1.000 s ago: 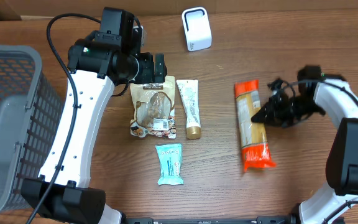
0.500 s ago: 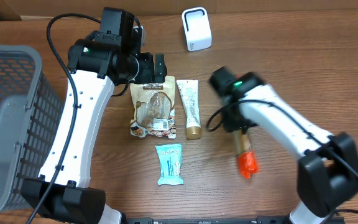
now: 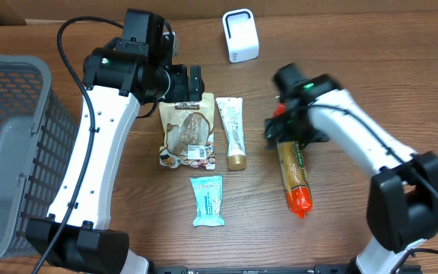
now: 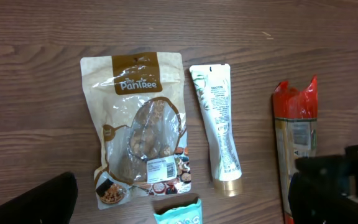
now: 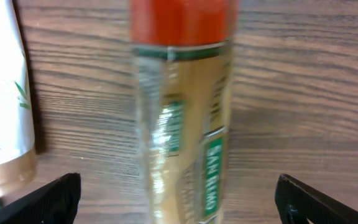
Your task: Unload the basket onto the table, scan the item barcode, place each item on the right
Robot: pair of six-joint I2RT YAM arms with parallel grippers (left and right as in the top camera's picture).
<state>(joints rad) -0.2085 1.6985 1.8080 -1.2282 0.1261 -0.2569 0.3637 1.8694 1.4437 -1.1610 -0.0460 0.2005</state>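
One pasta packet [image 3: 293,173], one snack pouch [image 3: 185,133], one tube [image 3: 233,131], one teal sachet [image 3: 207,200], one white scanner [image 3: 240,35] at the table's 12 o'clock, one grey basket [image 3: 48,144] at 9. The packet lies flat at the tube's 3 o'clock. The right gripper [image 3: 287,135] points down over its 12 o'clock end, jaws wide astride it, not gripping. The left gripper [image 3: 182,85] hovers at the pouch's 12 o'clock edge, wide and empty

you have four packaged items in front of the one white scanner [image 3: 240,35] — one brown snack pouch [image 3: 186,135], one cream tube [image 3: 233,129], one teal packet [image 3: 207,200], one red-ended pasta pack [image 3: 295,179]. one grey basket [image 3: 29,152] — far left of the scanner.
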